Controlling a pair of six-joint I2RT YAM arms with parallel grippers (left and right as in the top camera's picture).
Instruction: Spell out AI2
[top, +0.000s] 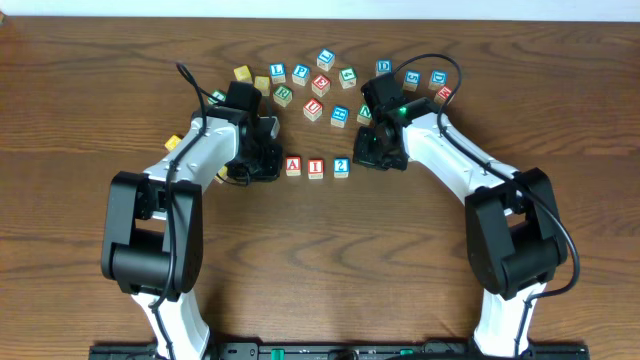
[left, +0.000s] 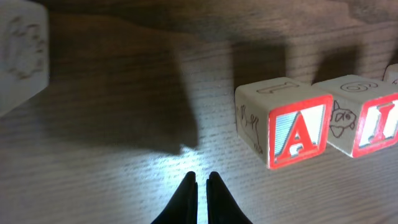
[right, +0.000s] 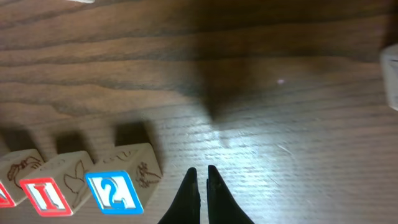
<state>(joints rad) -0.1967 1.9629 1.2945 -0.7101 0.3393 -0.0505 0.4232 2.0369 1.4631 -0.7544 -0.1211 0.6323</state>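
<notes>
Row: 3 blocks, side by side, front-centre of the dark wood-grain table (top: 320, 260), read L to R as A, I, 2.
- A block (top: 293, 166): pale wooden cube, red letter in red frame. 1 of these in the row, at its left end.
- I block (top: 316, 168): pale wooden cube, red letter in red frame. 1, in the middle.
- 2 block (top: 341, 167): pale wooden cube, blue digit in blue frame. 1, at the right end.
- All 3 upright, letter faces up in overhead. Small gaps btwn neighbours, not touching.

Left wrist cam: A block (left: 298, 134) and I block (left: 373, 124) to the right of the fingers, line drawings of animals on their side faces. Right wrist cam: 2 block (right: 115, 190) and I block (right: 46, 193) at lower left.

Grippers: 2, both low over the table.
- left gripper (top: 272, 164): just beside the A block, apart from it. Black fingers (left: 186, 193) drawn together w/ only a hairline slit, nothing held.
- right gripper (top: 366, 157): near the 2 block, apart from it. Fingers (right: 216, 193) likewise pinched together, nothing held.

Spare blocks (top: 321, 84): loose arc behind the row, blue, red, green, yellow faces. Approx 17 by my count, several partly hidden by the arms so the count is not firm. 1 yellow block (top: 172, 142) sits apart, at the outer side of the left arm.
</notes>
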